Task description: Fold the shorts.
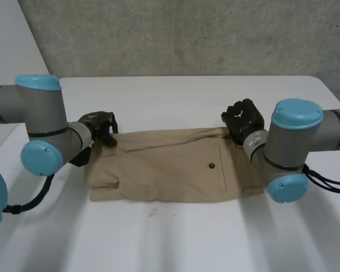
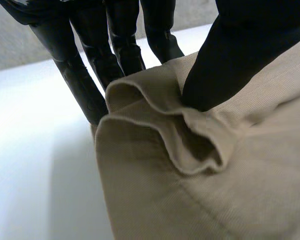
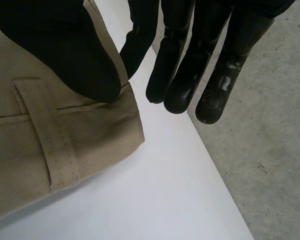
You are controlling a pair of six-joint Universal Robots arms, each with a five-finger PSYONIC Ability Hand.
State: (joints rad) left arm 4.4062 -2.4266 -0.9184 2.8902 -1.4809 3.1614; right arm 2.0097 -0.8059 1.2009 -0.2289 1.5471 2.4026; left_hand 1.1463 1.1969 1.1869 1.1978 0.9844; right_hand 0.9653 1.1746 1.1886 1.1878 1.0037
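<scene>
The tan shorts (image 1: 170,167) lie flat across the middle of the white table (image 1: 187,238), with the waistband and a dark button to the right and the leg ends to the left. My left hand (image 1: 99,126) is at the far left corner. There its thumb (image 2: 230,60) presses on the bunched hem (image 2: 190,190), with the fingers (image 2: 80,85) behind the edge, pinching it. My right hand (image 1: 243,118) is at the far right corner. Its thumb (image 3: 65,50) sits on the waistband corner (image 3: 40,135), pinching it against one of the fingers (image 3: 135,45).
The table's far edge runs close behind the right hand, with grey floor (image 3: 260,150) beyond it. Grey floor lies behind the table. Both forearms reach in from the sides beside the shorts.
</scene>
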